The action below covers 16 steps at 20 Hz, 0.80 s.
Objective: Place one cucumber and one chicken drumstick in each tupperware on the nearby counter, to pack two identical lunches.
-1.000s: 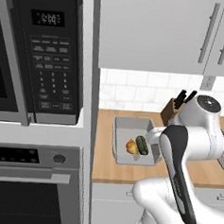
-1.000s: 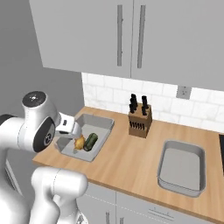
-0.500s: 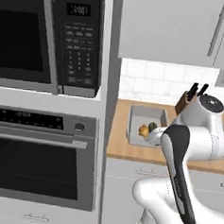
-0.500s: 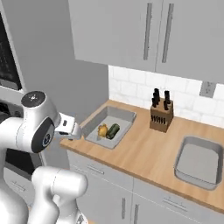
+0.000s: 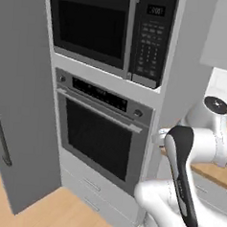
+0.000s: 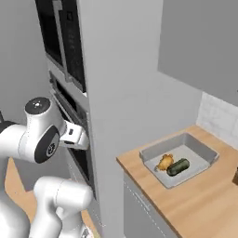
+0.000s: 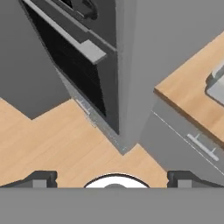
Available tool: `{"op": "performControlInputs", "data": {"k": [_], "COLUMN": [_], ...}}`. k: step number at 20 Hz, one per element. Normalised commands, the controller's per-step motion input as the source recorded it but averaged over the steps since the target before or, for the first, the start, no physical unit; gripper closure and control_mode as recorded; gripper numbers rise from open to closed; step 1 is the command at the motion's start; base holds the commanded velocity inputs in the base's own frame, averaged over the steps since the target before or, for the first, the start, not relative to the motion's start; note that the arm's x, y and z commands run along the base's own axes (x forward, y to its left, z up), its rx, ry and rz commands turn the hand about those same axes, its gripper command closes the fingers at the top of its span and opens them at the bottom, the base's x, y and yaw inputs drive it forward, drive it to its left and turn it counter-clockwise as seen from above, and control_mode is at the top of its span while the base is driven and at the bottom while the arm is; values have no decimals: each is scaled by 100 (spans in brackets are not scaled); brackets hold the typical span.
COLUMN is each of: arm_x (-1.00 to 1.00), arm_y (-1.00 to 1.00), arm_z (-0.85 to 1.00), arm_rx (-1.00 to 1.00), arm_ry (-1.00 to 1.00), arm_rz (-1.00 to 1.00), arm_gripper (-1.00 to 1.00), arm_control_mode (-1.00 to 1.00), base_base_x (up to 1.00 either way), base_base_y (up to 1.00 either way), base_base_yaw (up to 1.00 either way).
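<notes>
One light-grey tupperware point(image 6: 191, 150) stands on the wooden counter point(image 6: 195, 197) beside a tall cabinet column. In it lie a golden chicken drumstick point(image 6: 164, 162) and a dark green cucumber point(image 6: 178, 167), side by side. A corner of that tupperware point(image 7: 216, 86) and the counter's end point(image 7: 188, 92) show at the right of the hand view. My gripper point(image 7: 112, 180) is open, its fingertips point(image 7: 41, 179) far apart with nothing between them. It hangs over the floor in front of the oven column, left of the counter and well away from the box.
A wall oven point(image 5: 104, 139) with a microwave point(image 5: 107, 28) above it fills the cabinet column. A tall grey panel point(image 5: 20, 104) stands at the left. Wooden floor point(image 5: 65, 213) lies below. Pale cabinet fronts point(image 7: 188, 140) sit under the counter.
The whole picture has swung: the base has moved left, so the counter and tupperware slid to the right and the oven column came into view. The gripper stays open.
</notes>
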Motion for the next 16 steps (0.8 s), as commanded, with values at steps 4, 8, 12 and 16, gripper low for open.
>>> {"op": "performControlInputs", "data": {"k": [4,8,12,16], "arm_x": [0,0,0,0], "arm_y": [0,0,0,0], "arm_z": [0,0,0,0], "arm_rx": [0,0,0,0], "arm_ry": [0,0,0,0], "arm_rz": [0,0,0,0], "arm_gripper": [-100,-100,-100,-100], "arm_control_mode": [100,100,100,100], "base_base_x": [-30,-27,-30,-25], "base_base_y": [13,48,71,98], "base_base_yaw": [59,58,53,50]}}
